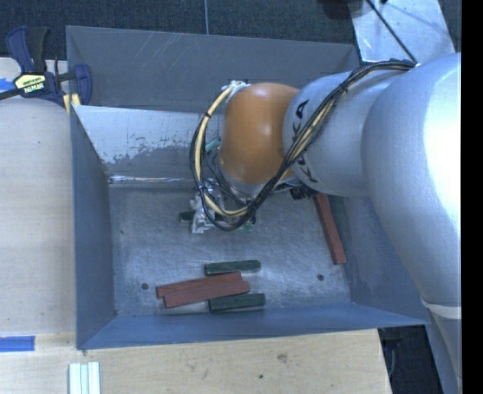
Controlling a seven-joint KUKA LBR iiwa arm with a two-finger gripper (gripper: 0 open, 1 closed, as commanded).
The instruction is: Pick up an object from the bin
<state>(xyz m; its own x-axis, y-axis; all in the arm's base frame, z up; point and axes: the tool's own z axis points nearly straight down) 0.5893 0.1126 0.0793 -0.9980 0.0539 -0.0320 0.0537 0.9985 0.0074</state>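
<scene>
In the camera view your hand (200, 217) hangs low mid-bin (93, 220) at a dark green piece, its end showing beside the fingers; I can't tell whether it's open or closed, and nothing shows in its grip, so I'd call this the approach. The nearest pick is that piece right at your hand, with others farther off toward the front wall: a dark green bar (233, 267), a red-brown block (202, 290) and a second green bar (237, 302), so you'd line up over the near one. Black lettering (304, 121) on the arm (380, 138) is crossed by cables and not fully readable.
</scene>
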